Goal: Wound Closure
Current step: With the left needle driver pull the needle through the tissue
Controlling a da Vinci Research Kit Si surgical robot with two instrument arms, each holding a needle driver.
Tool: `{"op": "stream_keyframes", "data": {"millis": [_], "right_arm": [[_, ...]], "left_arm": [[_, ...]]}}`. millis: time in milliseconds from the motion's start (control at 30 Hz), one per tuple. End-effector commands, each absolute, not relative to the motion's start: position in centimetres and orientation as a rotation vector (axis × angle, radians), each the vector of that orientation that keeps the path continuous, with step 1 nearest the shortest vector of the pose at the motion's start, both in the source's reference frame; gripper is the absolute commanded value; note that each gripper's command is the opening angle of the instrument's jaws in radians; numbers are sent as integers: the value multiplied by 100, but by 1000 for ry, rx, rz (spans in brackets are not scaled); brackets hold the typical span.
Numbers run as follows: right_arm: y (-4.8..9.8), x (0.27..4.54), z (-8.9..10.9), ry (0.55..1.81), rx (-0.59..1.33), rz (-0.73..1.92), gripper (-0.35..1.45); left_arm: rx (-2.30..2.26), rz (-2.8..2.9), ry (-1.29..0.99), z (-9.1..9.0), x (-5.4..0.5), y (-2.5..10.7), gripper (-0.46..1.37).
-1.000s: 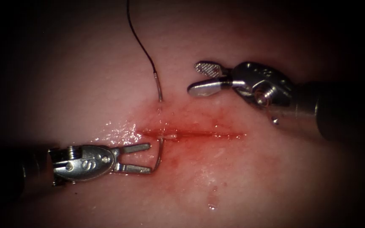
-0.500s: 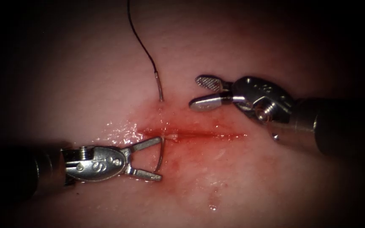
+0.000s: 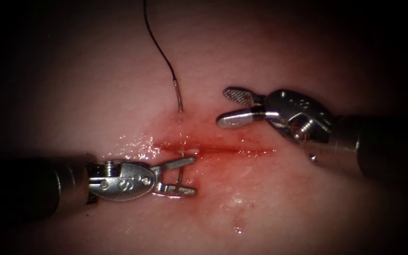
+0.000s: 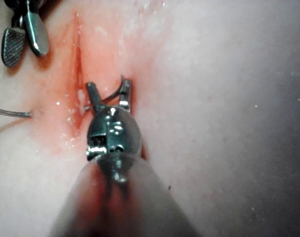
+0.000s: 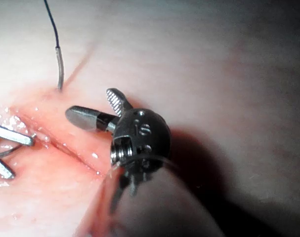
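Needle [image 3: 180, 175] sits through the tissue [image 3: 270, 208] across the cut [image 3: 223, 150]; our left tool [image 3: 181, 175] straddles its emerging end, fingers spread (right tool [image 3: 230, 106] also spread, holding nothing).

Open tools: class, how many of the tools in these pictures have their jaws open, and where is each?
2. The left tool sits below the cut, jaws open around the needle emerging from the tissue. The right tool is above the cut, holding nothing.
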State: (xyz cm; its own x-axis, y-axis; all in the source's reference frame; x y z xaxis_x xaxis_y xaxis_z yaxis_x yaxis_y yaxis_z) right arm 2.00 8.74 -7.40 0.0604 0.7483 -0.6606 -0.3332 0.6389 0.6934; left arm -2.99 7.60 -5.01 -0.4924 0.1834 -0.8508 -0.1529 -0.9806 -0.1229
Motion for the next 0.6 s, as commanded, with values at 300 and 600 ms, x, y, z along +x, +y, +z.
{"op": "stream_keyframes", "data": {"millis": [300,600], "right_arm": [[870,197,-741,1267,412,861,115],[866,198,-740,1268,415,868,114]], "left_arm": [[-1429,2473,-135,-496,-294,767,-35],[-1424,2325,-291,-499,-292,773,-35]]}}
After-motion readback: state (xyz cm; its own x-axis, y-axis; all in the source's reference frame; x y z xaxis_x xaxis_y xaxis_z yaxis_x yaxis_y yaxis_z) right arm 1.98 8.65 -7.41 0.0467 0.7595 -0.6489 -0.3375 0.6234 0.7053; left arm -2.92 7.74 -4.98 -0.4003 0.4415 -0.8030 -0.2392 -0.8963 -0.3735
